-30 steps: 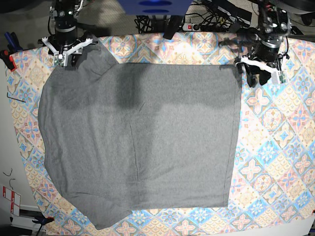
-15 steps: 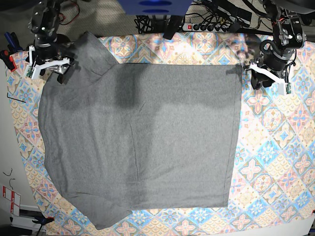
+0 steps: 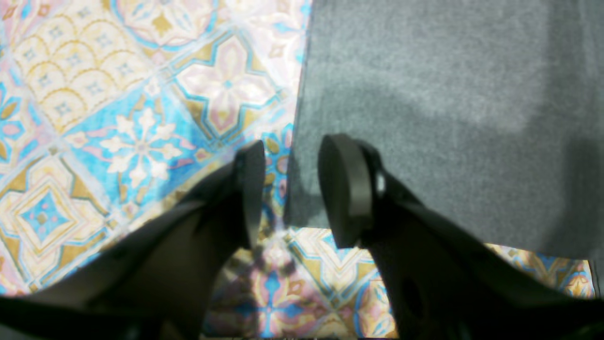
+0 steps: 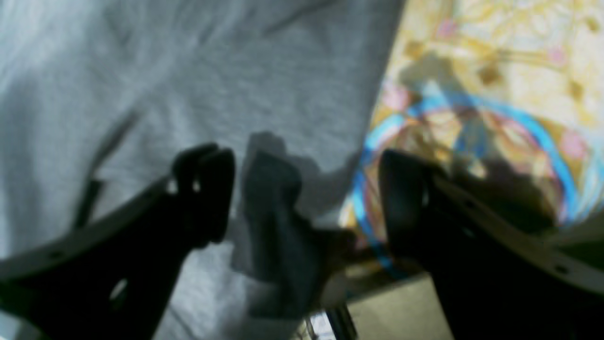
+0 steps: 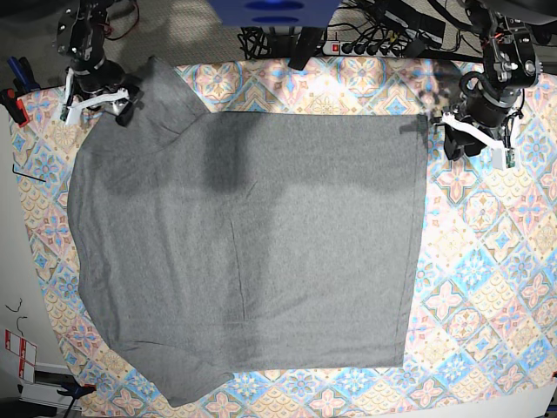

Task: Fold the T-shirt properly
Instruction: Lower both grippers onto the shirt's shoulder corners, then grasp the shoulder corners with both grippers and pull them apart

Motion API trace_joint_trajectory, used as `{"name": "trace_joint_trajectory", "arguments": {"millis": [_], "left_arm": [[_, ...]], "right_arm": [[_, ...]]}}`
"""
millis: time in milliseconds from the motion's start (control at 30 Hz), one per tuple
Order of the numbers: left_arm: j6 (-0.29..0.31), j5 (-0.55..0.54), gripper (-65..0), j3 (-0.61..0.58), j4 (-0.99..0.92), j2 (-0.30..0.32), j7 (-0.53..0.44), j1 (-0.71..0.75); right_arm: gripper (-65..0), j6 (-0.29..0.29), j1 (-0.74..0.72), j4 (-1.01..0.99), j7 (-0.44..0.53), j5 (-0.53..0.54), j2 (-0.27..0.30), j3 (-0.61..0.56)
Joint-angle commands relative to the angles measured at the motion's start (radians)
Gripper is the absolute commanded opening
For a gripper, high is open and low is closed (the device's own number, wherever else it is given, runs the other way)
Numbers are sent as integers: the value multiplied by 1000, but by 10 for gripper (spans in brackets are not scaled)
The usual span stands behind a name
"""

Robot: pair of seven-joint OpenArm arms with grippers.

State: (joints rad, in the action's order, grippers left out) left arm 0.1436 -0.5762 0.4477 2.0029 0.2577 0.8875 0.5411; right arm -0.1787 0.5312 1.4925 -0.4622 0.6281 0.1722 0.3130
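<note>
The grey T-shirt lies spread flat over most of the table, its sleeve reaching up toward the far left corner. There my right gripper stands at the sleeve's edge. In the right wrist view its jaws are wide open, with a flat edge of the T-shirt between them, touching neither finger clearly. My left gripper hovers just off the shirt's far right corner. In the left wrist view it is open, and the T-shirt corner lies flat below the gap.
The tile-patterned tablecloth shows as a wide strip on the right and thin strips at the left and front. Cables and a power strip run behind the table. A red clamp sits at the left edge.
My right gripper moved left to the sleeve's edge and opened its jaws. My left gripper drew slightly right, off the shirt's corner.
</note>
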Motion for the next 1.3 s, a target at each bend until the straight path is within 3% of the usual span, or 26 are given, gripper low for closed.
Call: {"name": "trace_joint_trajectory", "arguments": {"millis": [0, 233, 367, 533, 600, 867, 1133, 1267], "left_arm": [[1, 5, -418, 6, 17, 12, -15, 1], [1, 81, -414, 3, 17, 10, -15, 1], [1, 88, -415, 6, -17, 12, -15, 1], [4, 77, -414, 1, -126, 65, -17, -3], [47, 78, -414, 3, -167, 68, -15, -29], [313, 86, -418, 1, -462, 93, -14, -149], [420, 84, -413, -22, -506, 88, 2, -197], [445, 84, -413, -40, -506, 79, 48, -241]], "right_arm": [[-193, -15, -1, -13, -4, 3, 10, 5], [-194, -107, -24, -99, -11, 3, -21, 4], [-194, -115, -23, -88, -13, 3, -30, -81], [-194, -115, -23, -88, -4, 2, -30, -163], [-194, -115, -23, -88, -4, 2, -30, -163], [-194, -115, 0, -88, -8, 2, -29, -170], [-194, -115, 11, -88, -13, 2, -26, -170], [-194, -115, 28, -56, -13, 2, -26, -186]]}}
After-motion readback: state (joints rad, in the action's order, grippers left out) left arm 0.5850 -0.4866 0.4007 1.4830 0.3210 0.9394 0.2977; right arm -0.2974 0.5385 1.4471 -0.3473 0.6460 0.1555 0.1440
